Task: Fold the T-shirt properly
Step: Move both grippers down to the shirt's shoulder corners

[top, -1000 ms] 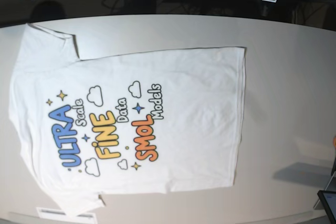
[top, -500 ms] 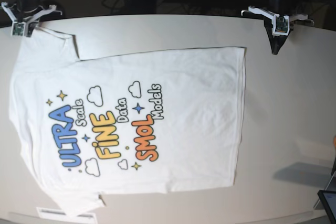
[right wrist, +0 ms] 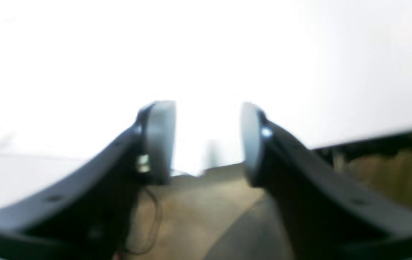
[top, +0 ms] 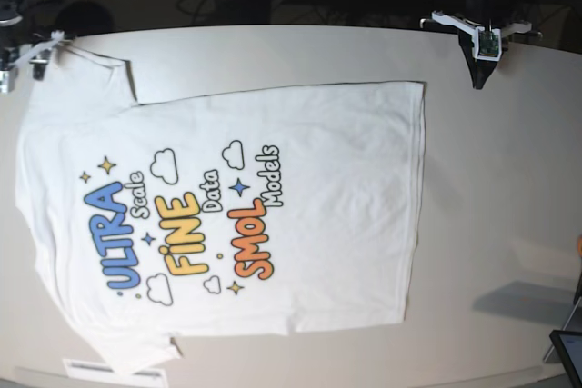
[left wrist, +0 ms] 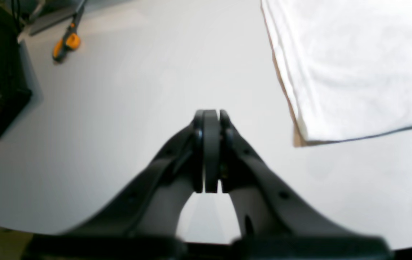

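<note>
My right gripper [top: 20,65], at ten o'clock in the base view, has shifted further left since half a second ago and its jaws now stand apart, empty, beside the sleeve. The shirt [top: 273,215] lies flat at table [top: 509,188] centre, print up, unmoved. At two o'clock, my left gripper [top: 476,79] stays pinched closed just off the hem corner.
</note>
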`<state>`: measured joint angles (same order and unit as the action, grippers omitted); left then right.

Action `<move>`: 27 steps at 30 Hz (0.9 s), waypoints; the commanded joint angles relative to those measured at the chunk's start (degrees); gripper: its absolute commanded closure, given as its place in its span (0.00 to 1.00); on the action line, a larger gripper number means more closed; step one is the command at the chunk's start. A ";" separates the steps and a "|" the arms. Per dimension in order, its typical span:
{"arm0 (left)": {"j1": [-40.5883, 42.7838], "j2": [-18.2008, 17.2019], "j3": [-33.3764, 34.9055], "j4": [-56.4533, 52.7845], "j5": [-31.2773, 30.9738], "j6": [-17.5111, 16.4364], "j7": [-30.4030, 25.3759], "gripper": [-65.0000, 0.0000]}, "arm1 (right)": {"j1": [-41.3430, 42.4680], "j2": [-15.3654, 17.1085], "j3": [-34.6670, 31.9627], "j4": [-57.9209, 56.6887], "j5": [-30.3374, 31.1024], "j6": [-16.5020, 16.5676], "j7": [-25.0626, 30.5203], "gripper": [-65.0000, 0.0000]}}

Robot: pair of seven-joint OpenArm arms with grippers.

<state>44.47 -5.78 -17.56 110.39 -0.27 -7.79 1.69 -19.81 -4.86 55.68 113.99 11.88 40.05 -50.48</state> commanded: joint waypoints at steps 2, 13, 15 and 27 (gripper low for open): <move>0.41 -0.33 -0.42 0.42 -0.21 0.36 -1.39 1.00 | 1.13 3.15 3.62 0.77 4.96 -0.05 -5.65 0.42; 0.32 -0.33 -0.50 0.16 -0.21 0.36 -1.39 1.00 | 3.15 5.61 6.52 -1.95 26.05 -0.05 -22.00 0.40; 0.32 -0.33 -0.59 0.16 -0.21 0.36 -1.39 1.00 | 4.38 5.61 6.78 -4.24 27.02 -0.05 -23.32 0.40; 0.41 -0.33 -0.68 0.07 -0.21 0.36 -1.39 1.00 | 6.41 9.57 6.78 -16.28 27.02 -0.05 -23.06 0.39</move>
<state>44.29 -5.76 -17.91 109.62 -0.27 -7.77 1.67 -13.52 4.03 62.19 96.82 37.67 39.86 -74.22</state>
